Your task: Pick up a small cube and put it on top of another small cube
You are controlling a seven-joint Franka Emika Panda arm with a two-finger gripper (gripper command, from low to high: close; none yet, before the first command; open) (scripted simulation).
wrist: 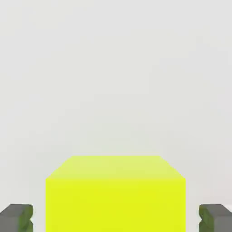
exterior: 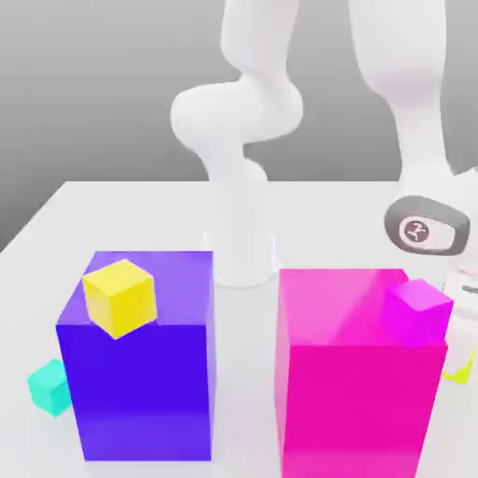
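The small cube [wrist: 115,195], lime-tinged greenish yellow, rests on the white table between my gripper's [wrist: 116,218] two grey fingertips [wrist: 17,218]. The gripper is open, with a gap showing on each side of the cube. In the exterior view a sliver of the small cube [exterior: 460,372] peeks out at the right edge, behind the big magenta block [exterior: 359,383]. My hand [exterior: 425,229] hangs above it, and the block hides the fingers. Other small cubes: a golden-yellow one [exterior: 119,297], a magenta one [exterior: 420,310] and a teal one [exterior: 49,386].
The golden-yellow cube sits on the big purple block [exterior: 140,383]; the magenta cube sits on the big magenta block's front right corner. The teal cube lies on the table [exterior: 56,215], left of the purple block. The arm's white base [exterior: 241,252] stands behind the two blocks.
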